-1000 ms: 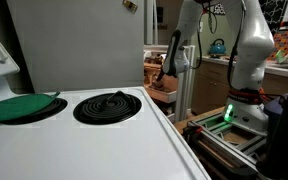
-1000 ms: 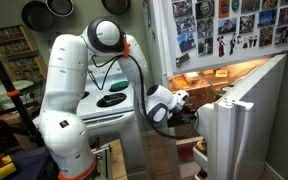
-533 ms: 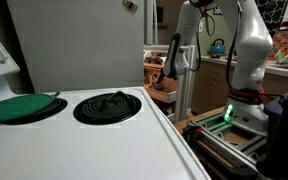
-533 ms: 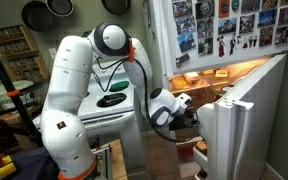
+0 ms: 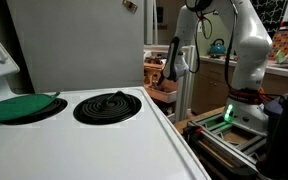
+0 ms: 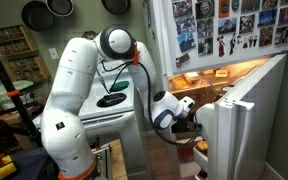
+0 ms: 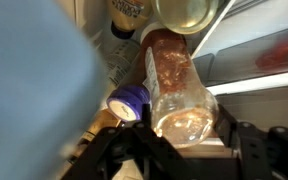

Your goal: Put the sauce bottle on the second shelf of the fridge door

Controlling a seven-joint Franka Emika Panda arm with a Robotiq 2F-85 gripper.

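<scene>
In the wrist view the sauce bottle (image 7: 179, 90) is a clear bottle with reddish-brown sauce, its base toward the camera. It fills the gap between my gripper's (image 7: 189, 140) two black fingers, which press on both sides of its base. In both exterior views the gripper (image 6: 191, 108) (image 5: 167, 68) reaches into the lit fridge compartment. The bottle itself is hidden there. The white fridge door (image 6: 246, 120) stands open just beside the gripper, and its rack shelves show only partly.
A blue-capped bottle (image 7: 130, 100) and a jar (image 7: 184, 12) stand close around the sauce bottle. A white stove with a coil burner (image 5: 109, 105) and a green pad (image 5: 19, 107) fills the foreground. A teal kettle (image 5: 216, 46) sits behind the arm.
The arm has moved only a little. The gripper has shifted slightly down and toward the open door.
</scene>
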